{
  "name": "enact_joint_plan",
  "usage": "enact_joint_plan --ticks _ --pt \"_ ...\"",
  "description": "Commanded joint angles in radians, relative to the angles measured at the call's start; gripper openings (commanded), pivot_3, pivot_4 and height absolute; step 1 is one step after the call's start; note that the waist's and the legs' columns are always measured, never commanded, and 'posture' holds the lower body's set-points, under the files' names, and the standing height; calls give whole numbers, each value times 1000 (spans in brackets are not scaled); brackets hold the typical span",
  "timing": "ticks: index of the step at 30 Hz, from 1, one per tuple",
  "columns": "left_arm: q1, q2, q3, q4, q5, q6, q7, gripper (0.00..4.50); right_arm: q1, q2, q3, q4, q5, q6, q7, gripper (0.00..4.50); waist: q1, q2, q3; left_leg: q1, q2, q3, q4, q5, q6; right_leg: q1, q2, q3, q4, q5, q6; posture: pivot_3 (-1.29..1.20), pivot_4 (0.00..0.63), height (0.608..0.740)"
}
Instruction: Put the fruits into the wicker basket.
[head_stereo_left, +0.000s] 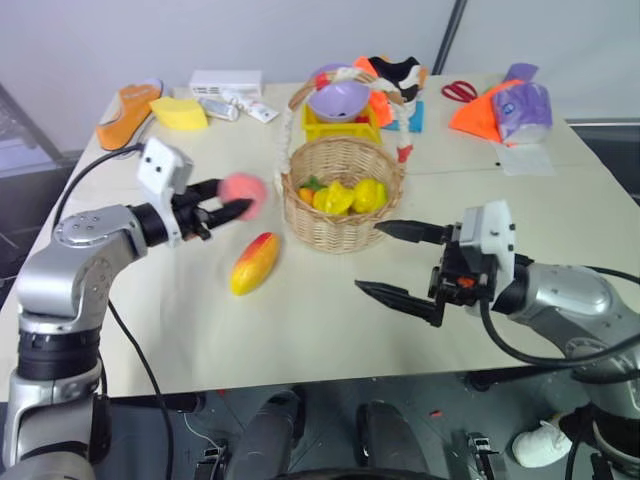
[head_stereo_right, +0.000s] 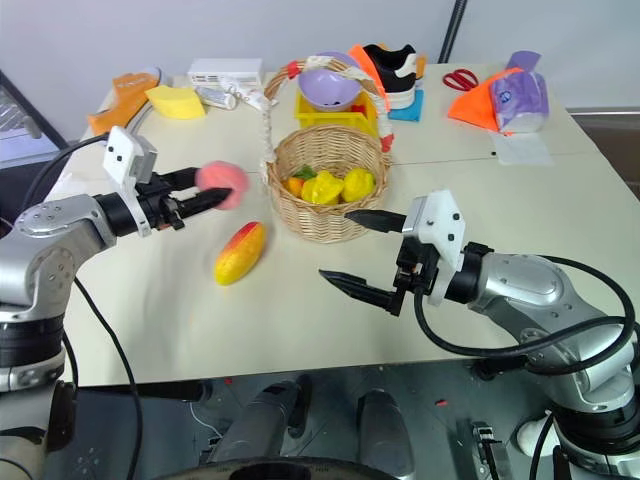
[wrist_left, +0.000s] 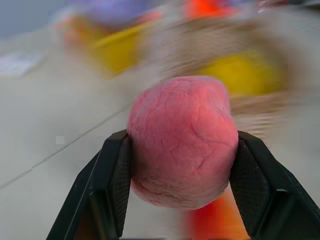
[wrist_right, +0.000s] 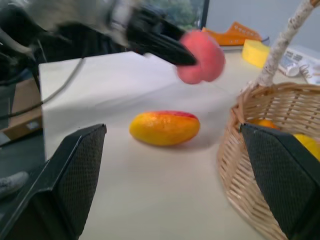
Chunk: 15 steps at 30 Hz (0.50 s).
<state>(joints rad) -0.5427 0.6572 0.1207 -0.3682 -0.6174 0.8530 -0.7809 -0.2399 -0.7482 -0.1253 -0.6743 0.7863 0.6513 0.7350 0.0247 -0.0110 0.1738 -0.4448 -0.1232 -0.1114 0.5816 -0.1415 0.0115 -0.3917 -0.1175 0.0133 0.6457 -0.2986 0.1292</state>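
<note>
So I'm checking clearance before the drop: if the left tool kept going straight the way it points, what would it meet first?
Probably the wicker basket: the left tool, shut on the peach, points at its near rim, though depth is uncertain.

Counter (head_stereo_left: 300, 330) – pale beige top, seam lines across it, things spread over the near middle and the far edge.

Mango (head_stereo_left: 254, 263) lies on its side on the bare top, just left of the wicker basket (head_stereo_left: 342, 215), apart from it. Basket stands upright near centre, yellow and orange fruit inside. Behind it a yellow bin (head_stereo_left: 340, 126). Far left: orange shoe, yellow sponge wedge (head_stereo_left: 179, 113), white box (head_stereo_left: 226, 82). Far right: red-handled scissors (head_stereo_left: 460, 91), orange cloth (head_stereo_left: 478, 118), purple packet (head_stereo_left: 523, 108) – a white paper sheet (head_stereo_left: 527, 160) nearer.
</note>
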Motion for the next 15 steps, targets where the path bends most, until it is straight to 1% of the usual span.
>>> enact_joint_plan --ticks 1,3,5,7,10,11,13,14,15 --pt "-118 -89 -136 10 50 42 102 2283 -45 7 2 -6 0 -25 6 4500 10 -1 0 1 0 0 0 0 0 2 0 0 -1 0 0 0 150 740" --pt "-199 -175 -185 85 98 48 181 2283 -60 17 15 -2 2 -20 -2 4500 11 -2 0 1 0 1 2 0 0 3 0 0 -1 0 0 0 150 740" --pt "-254 -236 -217 162 138 49 232 2283 -65 25 22 0 -3 -16 -17 4500 11 -2 0 0 0 1 4 0 0 3 1 1 -1 0 0 0 150 740" --pt "-281 -259 -250 217 183 30 248 2283 -67 31 25 3 -6 -7 -36 4500 6 -2 0 -2 0 1 4 0 1 2 1 1 0 1 2 0 150 740" --pt "-288 -270 -283 258 223 -6 237 2283 -60 38 32 10 -45 -6 -82 4500 -4 -2 0 -4 0 1 0 1 3 -2 1 2 2 2 5 0 150 740" --pt "-286 -270 -283 265 228 -14 232 3327 -57 41 34 14 -61 -7 -98 4500 -8 -2 0 -4 0 1 -1 2 3 -3 1 1 3 2 5 0 150 740" --pt "-281 -262 -269 265 226 -29 216 4301 -51 44 40 21 -92 -14 -117 4500 -13 -2 0 -4 0 1 -2 2 2 -4 2 1 3 2 5 0 150 740" --pt "-275 -251 -248 251 216 -43 201 4432 -46 47 40 23 -99 -12 -126 4500 -14 -2 0 -4 0 1 -2 2 2 -4 2 1 3 2 5 0 150 740" --pt "-271 -243 -234 242 208 -53 190 4432 -43 50 39 23 -103 -11 -132 4500 -15 -2 0 -4 0 1 -2 2 2 -3 2 1 3 2 5 0 150 740"
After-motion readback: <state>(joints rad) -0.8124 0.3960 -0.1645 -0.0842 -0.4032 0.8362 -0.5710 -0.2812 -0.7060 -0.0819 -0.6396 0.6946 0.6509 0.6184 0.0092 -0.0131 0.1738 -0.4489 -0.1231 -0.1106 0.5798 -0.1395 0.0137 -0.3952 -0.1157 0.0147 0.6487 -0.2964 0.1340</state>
